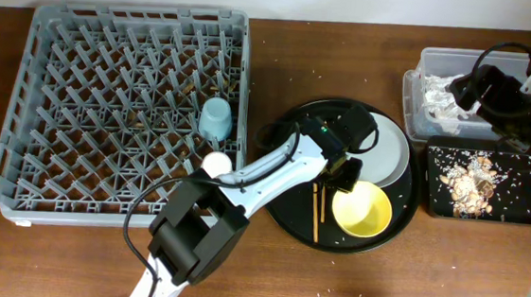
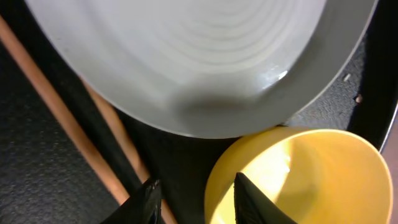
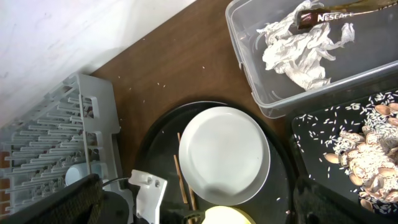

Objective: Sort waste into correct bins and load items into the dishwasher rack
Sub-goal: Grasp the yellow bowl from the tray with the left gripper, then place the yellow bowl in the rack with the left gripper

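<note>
My left gripper (image 1: 347,179) is low over the large round black tray. It is closing, with its fingers (image 2: 199,202) on either side of the near rim of the yellow bowl (image 1: 363,211) (image 2: 311,180). The white plate (image 1: 393,154) (image 2: 186,56) lies just behind the bowl. Two wooden chopsticks (image 1: 317,209) (image 2: 62,118) lie to the left. My right gripper (image 1: 484,90) (image 3: 199,211) is open and empty, high over the clear tub (image 1: 424,61). That tub holds white napkins (image 3: 298,46) and a brown wrapper (image 3: 329,15). A light blue cup (image 1: 216,118) stands in the grey rack (image 1: 60,104).
The shallow black tray (image 1: 432,204) at the right holds beige scraps (image 1: 467,183) and rice grains. The round black tray (image 1: 297,229) sits between the rack and the bins. A pale round thing (image 1: 215,163) sits at the rack's right edge, partly behind my left arm. Loose grains dot the wooden table.
</note>
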Robot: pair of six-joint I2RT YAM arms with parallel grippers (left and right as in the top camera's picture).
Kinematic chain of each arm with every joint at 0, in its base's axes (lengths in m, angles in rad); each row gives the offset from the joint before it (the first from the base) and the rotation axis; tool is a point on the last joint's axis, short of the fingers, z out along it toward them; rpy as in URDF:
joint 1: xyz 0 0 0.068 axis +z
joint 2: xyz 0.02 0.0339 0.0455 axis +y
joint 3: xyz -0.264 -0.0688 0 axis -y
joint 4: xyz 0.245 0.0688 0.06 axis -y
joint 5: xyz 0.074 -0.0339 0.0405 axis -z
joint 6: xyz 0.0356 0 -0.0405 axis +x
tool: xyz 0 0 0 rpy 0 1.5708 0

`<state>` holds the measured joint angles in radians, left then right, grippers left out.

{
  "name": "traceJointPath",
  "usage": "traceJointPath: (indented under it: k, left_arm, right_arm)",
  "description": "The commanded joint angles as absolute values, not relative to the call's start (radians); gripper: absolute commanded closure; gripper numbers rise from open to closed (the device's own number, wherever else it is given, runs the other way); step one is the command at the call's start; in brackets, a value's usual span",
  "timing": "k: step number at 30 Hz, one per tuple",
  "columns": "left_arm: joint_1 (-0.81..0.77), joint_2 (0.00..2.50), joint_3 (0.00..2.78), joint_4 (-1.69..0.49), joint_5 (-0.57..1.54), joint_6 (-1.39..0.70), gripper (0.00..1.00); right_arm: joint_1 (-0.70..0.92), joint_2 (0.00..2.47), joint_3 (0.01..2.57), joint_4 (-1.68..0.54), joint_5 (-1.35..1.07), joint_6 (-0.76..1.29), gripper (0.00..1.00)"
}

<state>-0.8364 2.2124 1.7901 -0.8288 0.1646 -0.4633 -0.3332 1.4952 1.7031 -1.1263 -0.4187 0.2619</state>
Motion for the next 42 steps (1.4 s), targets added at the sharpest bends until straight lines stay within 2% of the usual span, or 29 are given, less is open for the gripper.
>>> traceJointPath:
  k: [1, 3, 5, 7, 8, 13, 18, 20, 21, 23, 25, 28, 32, 39, 42]
  left_arm:
    - [-0.871, 2.214, 1.800, -0.829, 0.159, -0.403, 0.64]
    - [-0.872, 2.224, 1.800, -0.825, 0.160, -0.403, 0.65]
    - [-0.871, 2.241, 1.800, -0.823, 0.171, -0.402, 0.71]
    - [-0.864, 2.244, 1.800, -0.822, 0.180, -0.403, 0.85]
    - [-0.858, 2.244, 1.800, -0.819, 0.181, -0.406, 0.98]
    - [-0.855, 2.243, 1.844, -0.846, 0.183, -0.387, 1.00]
    - [-0.821, 2.222, 2.160, -1.154, 0.149, -0.274, 1.00]
    - [-0.757, 2.203, 2.335, -1.322, -0.109, -0.270, 1.00]
    - [-0.709, 2.198, 2.407, -1.394, -0.340, -0.270, 1.00]
    - [-0.636, 2.198, 2.433, -1.417, -0.695, -0.296, 1.00]
    - [-0.563, 2.199, 2.420, -1.392, -0.876, -0.381, 1.00]
    - [-0.469, 2.203, 2.379, -1.266, -0.964, -0.408, 1.00]
    - [-0.446, 2.209, 2.189, -0.931, -1.260, -0.373, 1.00]
    - [-0.431, 2.210, 1.917, -0.313, -1.256, -0.050, 1.00]
    - [-0.426, 2.212, 1.864, -0.179, -1.245, 0.043, 1.00]
  right_arm:
    - [-0.334, 1.495, 1.700, -1.126, -0.406, 0.262, 0.01]
    - [-0.334, 1.495, 1.700, -1.126, -0.406, 0.262, 0.01]
    - [-0.334, 1.495, 1.700, -1.126, -0.406, 0.262, 0.01]
    - [-0.334, 1.495, 1.700, -1.126, -0.406, 0.262, 0.01]
    - [-0.334, 1.495, 1.700, -1.126, -0.406, 0.258, 0.02]
    - [-0.334, 1.495, 1.700, -1.127, -0.406, 0.243, 0.01]
    - [-0.334, 1.495, 1.700, -1.127, -0.406, 0.244, 0.01]
    - [-0.334, 1.495, 1.700, -1.127, -0.407, 0.244, 0.02]
    - [-0.334, 1.495, 1.700, -1.130, -0.407, 0.244, 0.01]
    - [-0.333, 1.495, 1.700, -1.131, -0.408, 0.244, 0.02]
    - [-0.331, 1.495, 1.700, -1.131, -0.407, 0.244, 0.01]
    - [-0.331, 1.495, 1.700, -1.131, -0.407, 0.244, 0.01]
    - [-0.331, 1.495, 1.700, -1.130, -0.407, 0.244, 0.01]
    - [-0.331, 1.495, 1.700, -1.130, -0.407, 0.244, 0.02]
    - [-0.331, 1.495, 1.700, -1.130, -0.406, 0.244, 0.02]
